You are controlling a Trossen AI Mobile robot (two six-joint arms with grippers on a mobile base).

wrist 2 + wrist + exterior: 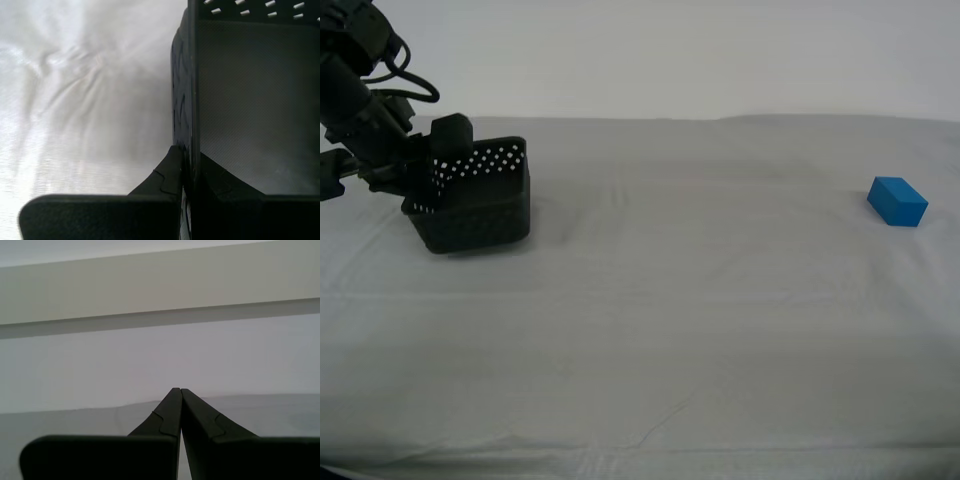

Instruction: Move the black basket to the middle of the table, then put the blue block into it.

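Exterior view — black basket point(478, 200) tilted on the table point(720, 300), well apart from the blue block point(897, 200). Second wrist view — my second gripper point(190, 155) clamps the basket's wall. First wrist view — my first gripper point(180, 391) pressed closed, empty.

I see one black basket point(480, 200), and my second gripper point(190, 150) pinches its wall. I see one blue block point(897, 201), far from that claw. There is one table point(700, 330). My first gripper point(180, 390) makes two claws in all.
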